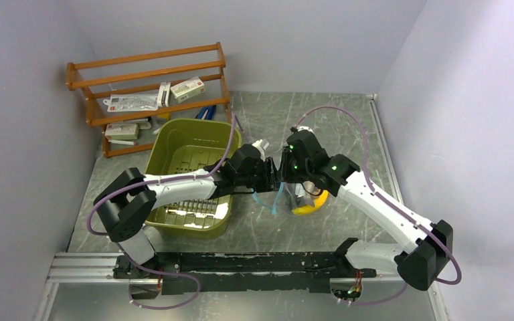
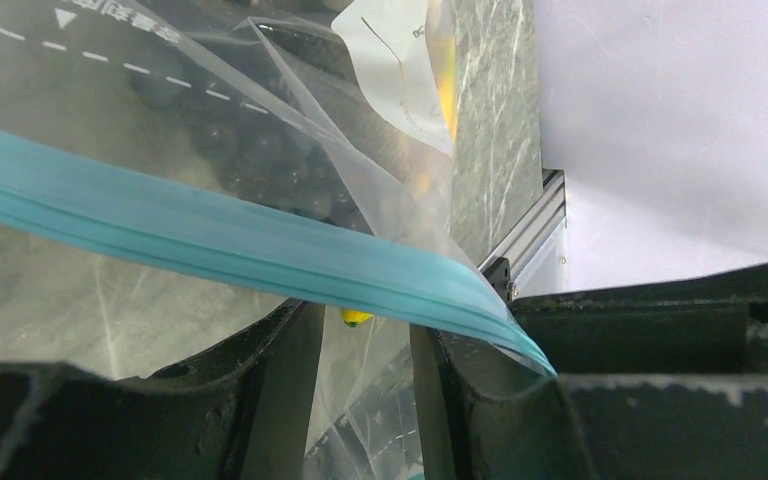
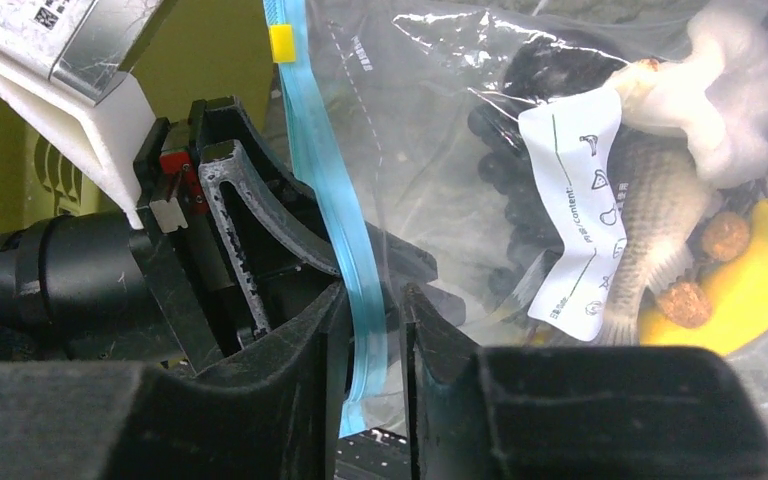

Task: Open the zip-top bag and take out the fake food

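Where the zip-top bag [image 1: 294,197] sits mid-frame, right gripper [image 3: 373,330] is closing on its top-to-bottom strip [image 3: 325,190]; left gripper [image 2: 365,370] opposite, hold unclear.

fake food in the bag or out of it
In. The fake food shows through the clear plastic of the zip-top bag.

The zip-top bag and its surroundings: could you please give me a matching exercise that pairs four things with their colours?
Things:
1. banana
2. zip strip of the zip-top bag
3. tub
4. rack

Colours:
A. olive green
B. wooden brown
C. yellow
D. light blue-teal

Pairs: 1-C; 2-D; 3-A; 4-B
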You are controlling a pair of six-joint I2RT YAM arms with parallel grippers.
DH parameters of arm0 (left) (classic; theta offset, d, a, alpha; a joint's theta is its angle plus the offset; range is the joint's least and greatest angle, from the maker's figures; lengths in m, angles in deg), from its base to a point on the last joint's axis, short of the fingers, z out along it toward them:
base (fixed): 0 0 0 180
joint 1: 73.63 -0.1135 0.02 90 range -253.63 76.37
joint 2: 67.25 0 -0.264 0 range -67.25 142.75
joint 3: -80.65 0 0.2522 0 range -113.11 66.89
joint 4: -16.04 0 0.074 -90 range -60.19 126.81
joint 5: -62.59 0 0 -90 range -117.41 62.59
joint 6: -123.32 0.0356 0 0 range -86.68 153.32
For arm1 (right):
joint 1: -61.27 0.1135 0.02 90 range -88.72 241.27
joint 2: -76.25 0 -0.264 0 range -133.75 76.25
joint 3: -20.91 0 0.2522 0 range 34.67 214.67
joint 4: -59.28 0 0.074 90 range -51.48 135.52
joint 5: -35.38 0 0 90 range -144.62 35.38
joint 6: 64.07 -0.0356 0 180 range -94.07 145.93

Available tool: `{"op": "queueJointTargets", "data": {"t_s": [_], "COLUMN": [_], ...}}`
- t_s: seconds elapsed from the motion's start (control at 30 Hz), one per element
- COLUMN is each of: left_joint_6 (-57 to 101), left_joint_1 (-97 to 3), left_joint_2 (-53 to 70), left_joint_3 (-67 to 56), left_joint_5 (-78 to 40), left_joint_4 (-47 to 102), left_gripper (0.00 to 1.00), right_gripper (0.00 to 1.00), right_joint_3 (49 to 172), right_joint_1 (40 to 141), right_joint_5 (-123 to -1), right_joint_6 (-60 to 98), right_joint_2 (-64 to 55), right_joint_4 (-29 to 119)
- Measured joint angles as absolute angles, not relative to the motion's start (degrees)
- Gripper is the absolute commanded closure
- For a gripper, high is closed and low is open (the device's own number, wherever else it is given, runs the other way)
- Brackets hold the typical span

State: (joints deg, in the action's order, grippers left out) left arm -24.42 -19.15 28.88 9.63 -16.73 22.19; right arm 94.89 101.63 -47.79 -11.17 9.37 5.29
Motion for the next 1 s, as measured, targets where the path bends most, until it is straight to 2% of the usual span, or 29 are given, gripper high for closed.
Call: {"op": "queueJointTargets", "data": {"t_s": [0.33,0.57,0.67,0.73,1.0], "left_joint_6": [-24.7,-24.6,-24.6,-24.6,-25.6], "left_joint_1": [-19.1,-19.1,-19.1,-19.1,-19.1], "left_joint_2": [28.6,27.7,27.3,27.3,31.0], "left_joint_3": [9.8,10.3,10.3,10.3,7.6], "left_joint_5": [-16.8,-17.2,-17.4,-17.6,-18.3], "left_joint_4": [22.2,22.4,22.4,22.6,23.6], "left_gripper": [0.52,0.51,0.45,0.31,0.26], "right_gripper": [1.0,1.0,1.0,1.0,1.0], "right_joint_3": [98.5,102.2,103.7,104.8,105.5], "right_joint_1": [105.7,108.0,108.8,109.6,112.1], "right_joint_5": [-41.0,-34.8,-33.2,-31.8,-28.2], "right_joint_6": [-11.7,-13.1,-13.3,-13.9,-16.0], "right_joint_2": [6.2,4.3,3.6,2.8,3.5], "right_joint_4": [0.5,-3.6,-5.0,-6.4,-7.5]}}
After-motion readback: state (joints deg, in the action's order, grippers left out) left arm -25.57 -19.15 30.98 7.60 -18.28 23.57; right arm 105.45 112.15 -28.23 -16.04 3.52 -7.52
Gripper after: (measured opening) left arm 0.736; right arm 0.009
